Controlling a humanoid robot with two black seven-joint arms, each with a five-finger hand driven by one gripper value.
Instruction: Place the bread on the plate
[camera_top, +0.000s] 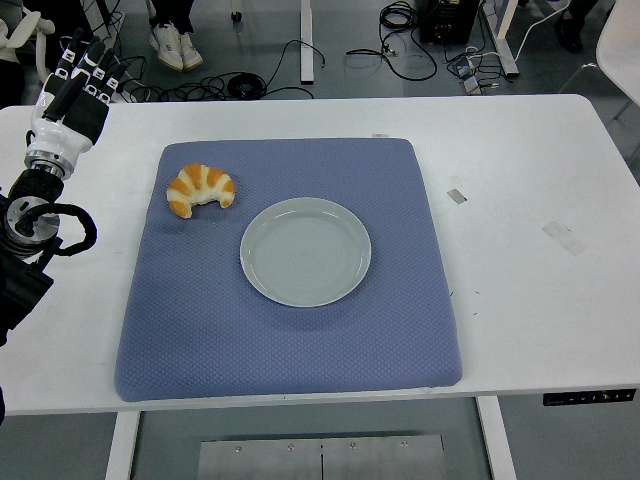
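While the left arm comes in from the left edge, its left hand (76, 92) is raised over the far left corner of the white counter (520, 180), fingers (82, 62) straight and loosely spread, pointing up and away, with nothing in its grasp. It is well apart from the bread. Further right, a blue-grey mat (290, 330) covers the middle of the counter. On the mat's far left part lies the bread (200, 189), a golden croissant with pale stripes, its curve opening toward the near side. It sits near the plate (305, 251) but does not touch it, off the plate's upper left. The plate is round, pale grey and bare, resting flat near the mat's centre. Right of the mat, two small pieces of tape (562, 236) stick to the counter.
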